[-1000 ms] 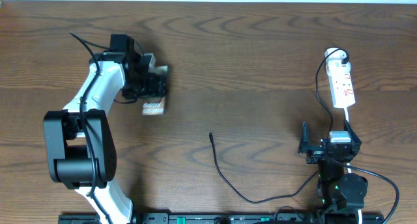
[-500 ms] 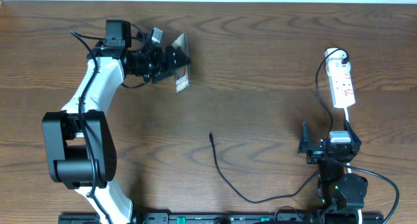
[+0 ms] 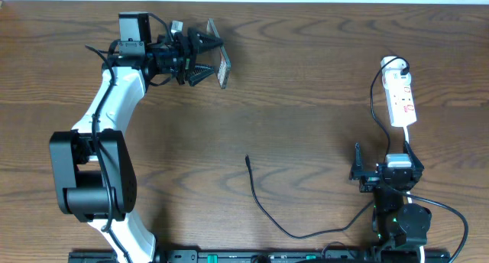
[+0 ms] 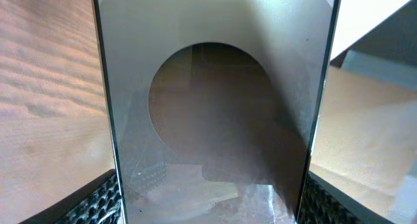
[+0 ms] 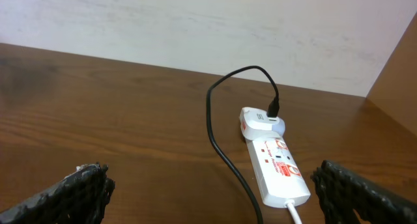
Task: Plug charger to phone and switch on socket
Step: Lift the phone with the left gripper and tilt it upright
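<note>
My left pincer [image 3: 208, 56] is clamped across the phone [image 3: 222, 65], holding it tilted on edge over the far-left part of the surface [image 3: 306, 102]. In my left wrist view the phone's glass fills the space between my fingers [image 4: 98, 201]. My right pincer [image 3: 383, 160] stands wide apart, holding nothing, by the near-right corner. The socket [image 3: 402, 99] lies along the right edge. The charger [image 3: 263, 206] runs from its white head at the socket's far end, loops by the near edge, and its tip lies loose mid-surface.
</note>
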Action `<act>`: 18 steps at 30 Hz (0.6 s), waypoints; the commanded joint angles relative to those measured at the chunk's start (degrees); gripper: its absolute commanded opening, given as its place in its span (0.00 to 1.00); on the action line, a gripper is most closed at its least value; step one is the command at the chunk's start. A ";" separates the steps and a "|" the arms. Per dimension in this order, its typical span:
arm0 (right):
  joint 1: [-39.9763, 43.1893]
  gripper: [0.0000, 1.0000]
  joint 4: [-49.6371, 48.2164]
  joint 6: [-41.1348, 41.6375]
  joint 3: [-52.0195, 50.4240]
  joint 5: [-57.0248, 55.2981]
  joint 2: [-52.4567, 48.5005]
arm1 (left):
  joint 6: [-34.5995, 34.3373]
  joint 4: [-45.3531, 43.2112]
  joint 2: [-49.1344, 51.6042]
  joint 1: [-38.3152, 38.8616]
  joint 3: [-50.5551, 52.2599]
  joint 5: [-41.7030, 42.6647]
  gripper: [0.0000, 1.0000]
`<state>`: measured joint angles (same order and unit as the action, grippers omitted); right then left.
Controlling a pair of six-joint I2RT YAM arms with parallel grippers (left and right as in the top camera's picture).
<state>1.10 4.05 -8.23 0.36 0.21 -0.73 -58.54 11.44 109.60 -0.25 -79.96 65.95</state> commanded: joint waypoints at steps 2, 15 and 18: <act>0.31 1.00 0.28 -0.61 -0.04 -0.26 0.24 | -11.08 -1.31 -2.05 -0.04 -1.53 5.07 0.07; 0.31 0.99 0.28 -0.61 -0.04 -0.26 0.24 | -21.94 -3.52 -2.05 -0.11 -1.53 8.48 0.07; 0.31 0.99 0.28 -0.61 -0.04 -0.26 0.24 | -22.91 -3.50 -2.05 -0.09 -1.53 8.68 0.07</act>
<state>1.10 4.05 -8.21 0.36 0.21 -0.73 -79.02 8.54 109.60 -0.25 -79.96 71.46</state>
